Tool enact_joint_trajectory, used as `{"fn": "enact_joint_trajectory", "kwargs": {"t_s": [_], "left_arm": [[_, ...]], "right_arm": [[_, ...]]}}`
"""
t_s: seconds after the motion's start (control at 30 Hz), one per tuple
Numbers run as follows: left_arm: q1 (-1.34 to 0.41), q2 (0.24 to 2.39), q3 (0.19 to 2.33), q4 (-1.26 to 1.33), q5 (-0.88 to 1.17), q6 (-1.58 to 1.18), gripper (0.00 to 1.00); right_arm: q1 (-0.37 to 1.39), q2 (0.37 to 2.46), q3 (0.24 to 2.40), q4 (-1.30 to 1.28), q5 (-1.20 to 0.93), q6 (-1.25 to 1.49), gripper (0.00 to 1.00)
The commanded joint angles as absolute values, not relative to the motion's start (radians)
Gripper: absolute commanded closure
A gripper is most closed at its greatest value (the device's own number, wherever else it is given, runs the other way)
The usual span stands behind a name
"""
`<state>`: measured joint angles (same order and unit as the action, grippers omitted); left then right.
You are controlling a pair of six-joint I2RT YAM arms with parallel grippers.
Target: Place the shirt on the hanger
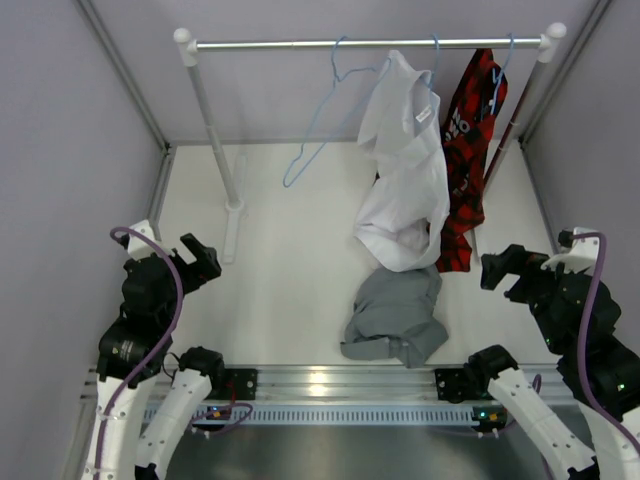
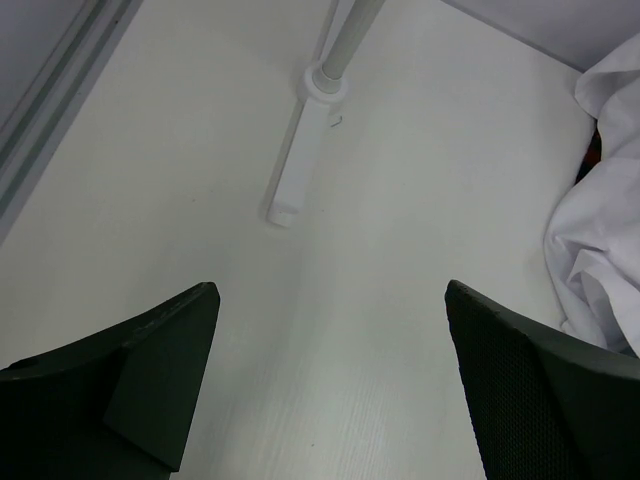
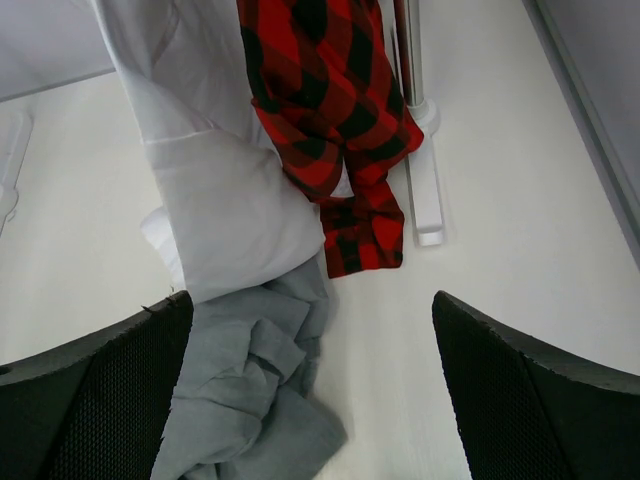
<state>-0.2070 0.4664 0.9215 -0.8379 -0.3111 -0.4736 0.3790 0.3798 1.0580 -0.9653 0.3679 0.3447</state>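
The grey shirt [image 1: 395, 318] lies crumpled on the white table near the front edge, below the hanging white shirt; the right wrist view shows it [image 3: 255, 390] at lower left. The thin light-blue hanger [image 1: 322, 118] hangs bare on the rail, tilted, left of the white shirt. My left gripper [image 1: 203, 262] is open over bare table at the left, far from the shirt; in its wrist view the left gripper [image 2: 330, 330] holds nothing. My right gripper [image 1: 497, 268] is open to the right of the shirt, and in its own view the right gripper [image 3: 310, 345] is empty.
A white shirt [image 1: 405, 165] and a red-and-black checked shirt [image 1: 468, 140] hang on the metal rail [image 1: 370, 43]. The rail's left post [image 1: 215, 140] stands on a white foot [image 2: 300, 160]; the right post's foot [image 3: 425, 200] is near the red shirt. Grey walls enclose the table.
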Motion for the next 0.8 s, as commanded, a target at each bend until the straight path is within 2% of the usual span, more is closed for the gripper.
{"fn": "enact_joint_trajectory", "kwargs": {"t_s": [0.0,0.6,0.7,0.77], "left_arm": [[-0.21,0.453,0.914,-0.785,-0.33,-0.483,0.02],[-0.21,0.449,0.91,-0.784,-0.33,-0.485,0.02],[-0.21,0.451,0.908,-0.784,-0.33,-0.485,0.02],[-0.21,0.451,0.91,-0.784,-0.33,-0.485,0.02]], "right_arm": [[0.373,0.373,1.055,-0.942,0.367,0.35,0.0],[0.371,0.354,1.028,-0.934,0.288,0.365,0.01],[0.371,0.38,1.008,-0.927,0.204,0.377,0.01],[0.373,0.405,0.964,-0.91,0.053,0.386,0.01]]}}
